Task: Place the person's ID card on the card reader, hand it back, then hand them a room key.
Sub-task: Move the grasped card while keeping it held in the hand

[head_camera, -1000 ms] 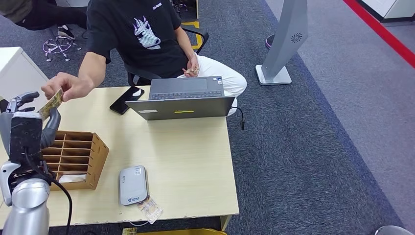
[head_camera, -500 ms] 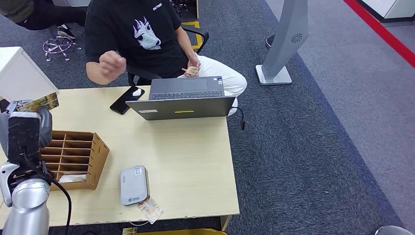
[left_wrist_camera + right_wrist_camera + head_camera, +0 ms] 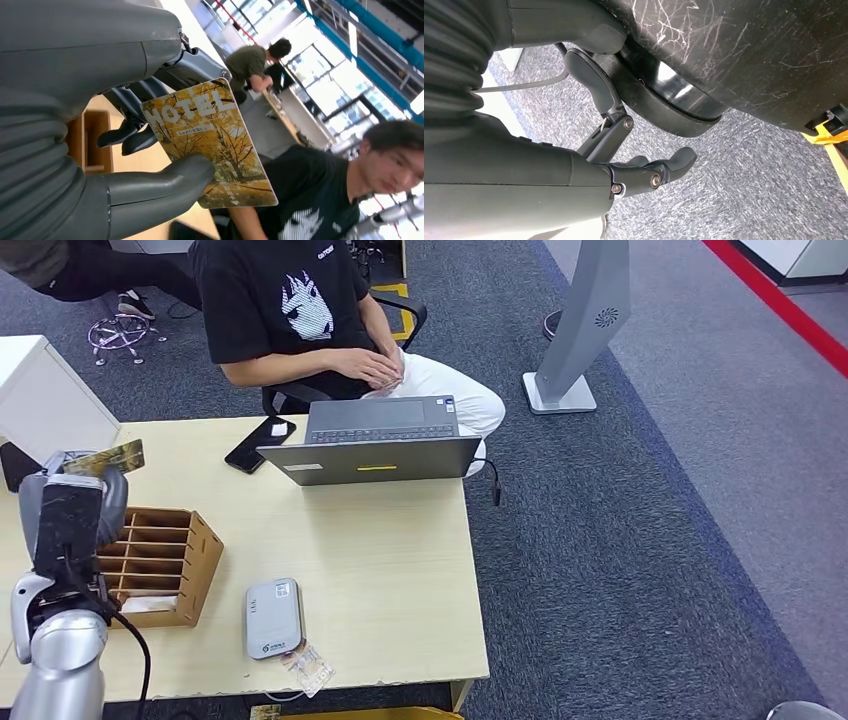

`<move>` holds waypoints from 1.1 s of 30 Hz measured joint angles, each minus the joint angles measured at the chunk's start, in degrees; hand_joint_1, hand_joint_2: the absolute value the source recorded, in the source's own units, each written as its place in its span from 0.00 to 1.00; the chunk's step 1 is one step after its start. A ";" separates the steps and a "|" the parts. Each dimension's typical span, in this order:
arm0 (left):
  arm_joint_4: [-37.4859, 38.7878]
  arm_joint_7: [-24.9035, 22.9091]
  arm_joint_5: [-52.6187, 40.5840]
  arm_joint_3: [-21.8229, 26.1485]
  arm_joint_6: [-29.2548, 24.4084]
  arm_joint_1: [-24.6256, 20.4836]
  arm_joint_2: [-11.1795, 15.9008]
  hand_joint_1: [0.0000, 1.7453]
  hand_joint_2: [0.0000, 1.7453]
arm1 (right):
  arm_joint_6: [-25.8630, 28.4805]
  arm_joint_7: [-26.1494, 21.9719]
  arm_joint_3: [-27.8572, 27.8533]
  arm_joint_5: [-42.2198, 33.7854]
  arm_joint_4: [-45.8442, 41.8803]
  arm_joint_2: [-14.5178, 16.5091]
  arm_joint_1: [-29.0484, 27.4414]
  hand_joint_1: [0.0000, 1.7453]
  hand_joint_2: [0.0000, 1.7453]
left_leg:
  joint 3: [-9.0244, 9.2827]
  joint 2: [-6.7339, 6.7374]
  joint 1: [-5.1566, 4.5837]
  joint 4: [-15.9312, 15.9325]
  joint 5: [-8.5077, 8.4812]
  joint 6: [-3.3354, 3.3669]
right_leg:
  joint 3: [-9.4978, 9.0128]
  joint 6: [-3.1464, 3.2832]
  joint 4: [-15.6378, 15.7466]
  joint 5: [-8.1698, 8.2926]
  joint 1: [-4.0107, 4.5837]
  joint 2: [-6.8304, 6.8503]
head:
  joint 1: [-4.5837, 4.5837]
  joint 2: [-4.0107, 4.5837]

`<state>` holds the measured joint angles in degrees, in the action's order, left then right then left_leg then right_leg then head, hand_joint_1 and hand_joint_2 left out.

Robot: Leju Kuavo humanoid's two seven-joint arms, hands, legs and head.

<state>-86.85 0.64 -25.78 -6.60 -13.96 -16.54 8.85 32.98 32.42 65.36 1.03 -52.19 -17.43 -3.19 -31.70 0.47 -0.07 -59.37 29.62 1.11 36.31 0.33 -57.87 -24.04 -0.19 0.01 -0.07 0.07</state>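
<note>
**Left hand holds the card above the desk's left side**

The left hand [image 3: 72, 502] is raised over the left part of the wooden desk [image 3: 400, 580], pinching a yellow card [image 3: 212, 142] printed with autumn trees and the word "HOTEL" between its thumb [image 3: 170, 182] and dark fingers [image 3: 125, 135]. Just near of it stands a brown compartment box [image 3: 165, 560]. The grey card reader [image 3: 272, 618] lies at the desk's near edge, well apart from the hand. A laptop [image 3: 375, 445] and a black phone [image 3: 258, 443] sit at the far edge, in front of a seated person [image 3: 300, 320]. The right hand [image 3: 639, 170] hangs over grey carpet, its fingers loosely curled and apart around nothing.
</note>
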 joint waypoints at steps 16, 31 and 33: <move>-5.23 -0.01 -1.48 -7.92 7.73 6.16 -0.27 1.00 1.00 | -0.22 0.64 -1.28 0.60 -0.86 0.03 -0.76 0.00 1.00 | -0.03 0.01 -0.01 0.00 0.03 0.04 | 0.01 -0.01 0.01 -0.01 -0.01 0.01 | 0.00 0.01; -3.55 -2.89 1.37 -8.06 11.20 10.87 1.63 1.00 1.00 | -0.26 0.83 -1.64 1.14 -1.22 0.03 -0.99 0.00 1.00 | -0.05 0.00 0.01 0.01 0.03 0.04 | 0.02 -0.01 0.01 -0.01 -0.01 0.01 | 0.00 0.01; -3.15 -2.89 1.37 -8.06 11.40 11.36 1.64 1.00 1.00 | -0.27 0.73 -1.67 1.09 -1.21 0.03 -0.98 0.00 1.00 | -0.06 0.00 0.01 0.01 0.03 0.04 | 0.02 -0.01 0.01 -0.01 -0.01 0.02 | 0.00 0.01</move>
<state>-90.00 -2.25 -24.41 -14.67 -2.55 -5.19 10.49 32.71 33.15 63.69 2.12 -53.41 -17.40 -4.17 -31.76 0.47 -0.06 -59.36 29.65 1.15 36.33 0.32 -57.86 -24.05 -0.20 0.02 -0.07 0.08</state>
